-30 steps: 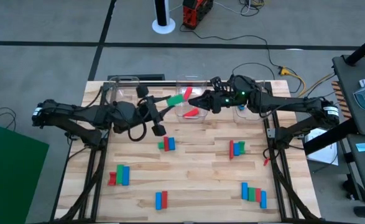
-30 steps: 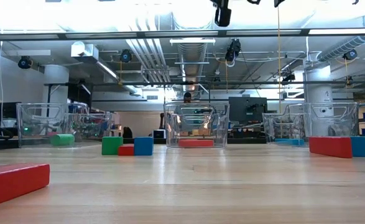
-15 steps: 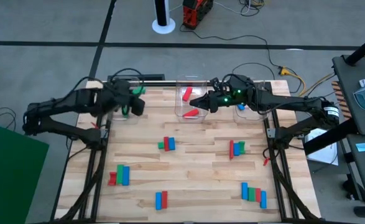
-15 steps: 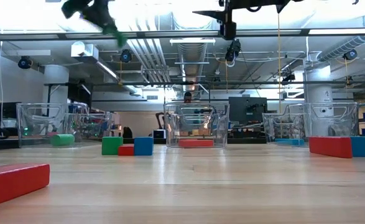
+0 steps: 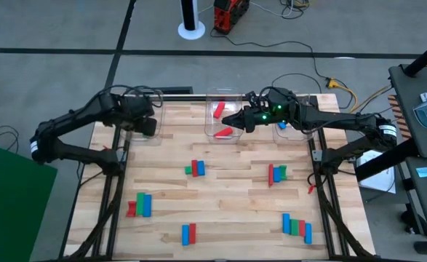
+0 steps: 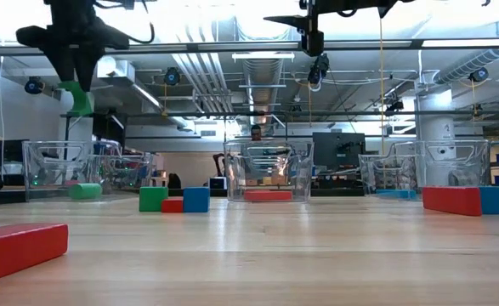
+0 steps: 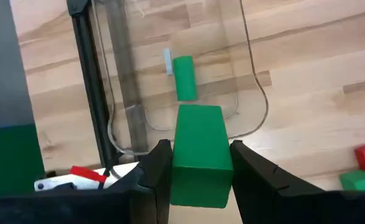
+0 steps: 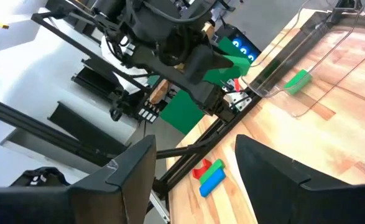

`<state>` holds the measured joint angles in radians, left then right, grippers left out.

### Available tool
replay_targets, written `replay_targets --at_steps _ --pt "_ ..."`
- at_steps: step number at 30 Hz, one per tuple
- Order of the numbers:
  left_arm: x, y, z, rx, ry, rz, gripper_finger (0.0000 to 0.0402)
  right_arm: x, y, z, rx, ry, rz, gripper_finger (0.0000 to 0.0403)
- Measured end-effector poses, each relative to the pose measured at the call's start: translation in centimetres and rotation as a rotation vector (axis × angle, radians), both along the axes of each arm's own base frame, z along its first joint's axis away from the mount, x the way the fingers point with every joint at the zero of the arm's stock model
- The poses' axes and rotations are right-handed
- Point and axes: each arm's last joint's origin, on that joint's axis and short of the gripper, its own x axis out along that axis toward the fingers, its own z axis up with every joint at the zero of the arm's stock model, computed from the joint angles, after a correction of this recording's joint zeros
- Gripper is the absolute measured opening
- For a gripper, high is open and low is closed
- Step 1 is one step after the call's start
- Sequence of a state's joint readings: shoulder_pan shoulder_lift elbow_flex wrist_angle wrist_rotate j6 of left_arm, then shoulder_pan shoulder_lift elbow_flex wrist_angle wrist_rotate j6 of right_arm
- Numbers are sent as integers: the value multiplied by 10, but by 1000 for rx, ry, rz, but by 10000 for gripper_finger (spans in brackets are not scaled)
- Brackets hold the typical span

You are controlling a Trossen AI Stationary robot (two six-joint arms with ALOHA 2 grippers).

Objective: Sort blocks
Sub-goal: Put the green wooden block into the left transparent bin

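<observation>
My left gripper (image 5: 146,120) hangs over the clear left bin (image 6: 58,170) at the table's far left, shut on a green block (image 7: 199,149). Another green block (image 7: 183,78) lies flat on that bin's floor. My right gripper (image 5: 231,118) stands open over the clear middle bin (image 5: 212,129), nothing between its fingers (image 8: 194,149); two red blocks (image 5: 225,132) lie in that bin. More red, green and blue blocks lie in small clusters on the table (image 5: 195,169), (image 5: 277,173), (image 5: 139,205). My left gripper pinches the green block between its two fingers, on two opposite side faces near its upper end (image 7: 198,183). The fingers come from above, pointing down. The block (image 6: 77,95) hangs nearly upright below them, its free end well above the left bin.
A clear right bin (image 5: 284,128) with a blue block stands at the far right. Further block clusters lie near the front edge (image 5: 189,233), (image 5: 297,227). The table's metal frame rails run along both sides (image 5: 115,182).
My left gripper has carried the green block from near the middle bin toward the table's left edge. It has then come down over the left bin, where the block now hangs nearly upright. It has stayed shut on the block.
</observation>
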<state>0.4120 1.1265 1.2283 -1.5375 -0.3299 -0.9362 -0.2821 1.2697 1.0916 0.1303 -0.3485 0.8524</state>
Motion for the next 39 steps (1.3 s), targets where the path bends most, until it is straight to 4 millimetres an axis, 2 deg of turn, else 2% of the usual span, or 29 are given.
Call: replay_targets --at_steps 6,13,24,39 --pt "-1 11 -6 -5 25 25 110 0 0 0 -3 0 1 210" --pt "-1 30 -32 -15 6 84 110 0 0 0 -17 0 2 212" --pt "-11 34 -62 -70 97 132 124 0 0 0 -25 3 4 215" --pt "-12 35 -64 -57 115 134 127 0 0 -2 -19 24 4 216"
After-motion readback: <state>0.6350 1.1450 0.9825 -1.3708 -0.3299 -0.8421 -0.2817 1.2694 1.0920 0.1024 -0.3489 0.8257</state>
